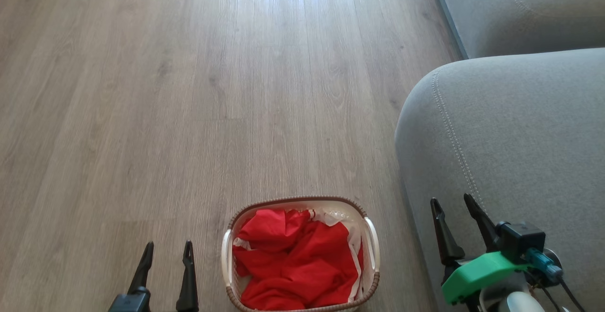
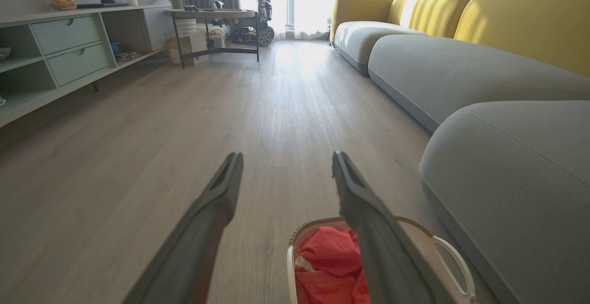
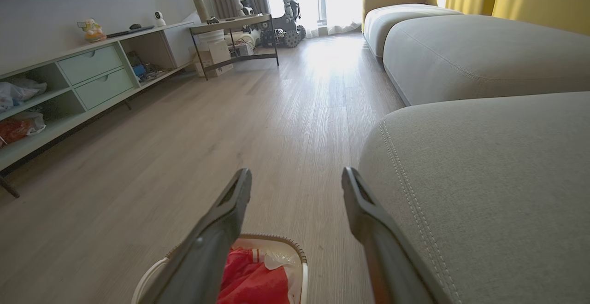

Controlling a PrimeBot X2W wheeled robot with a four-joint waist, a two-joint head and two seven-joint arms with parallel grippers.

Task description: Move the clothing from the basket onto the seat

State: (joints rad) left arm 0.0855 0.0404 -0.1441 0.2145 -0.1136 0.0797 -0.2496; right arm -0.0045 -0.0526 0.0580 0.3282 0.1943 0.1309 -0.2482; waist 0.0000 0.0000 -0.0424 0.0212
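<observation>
The wooden floor (image 1: pixel 189 90) takes up most of the head view, with the grey seat (image 1: pixel 520 137) rising along its right side, bare of any garment. The basket (image 1: pixel 302 200) stands on the floor just beside the seat's rounded edge. The red clothing (image 1: pixel 293 260) lies crumpled inside it, so by my reading nothing has been moved and the whole transfer is left to do. The left end effector (image 1: pixel 168 245) hovers beside the basket, spread wide and empty. The right end effector (image 1: pixel 449 200), over the seat's edge, is likewise wide and empty.
</observation>
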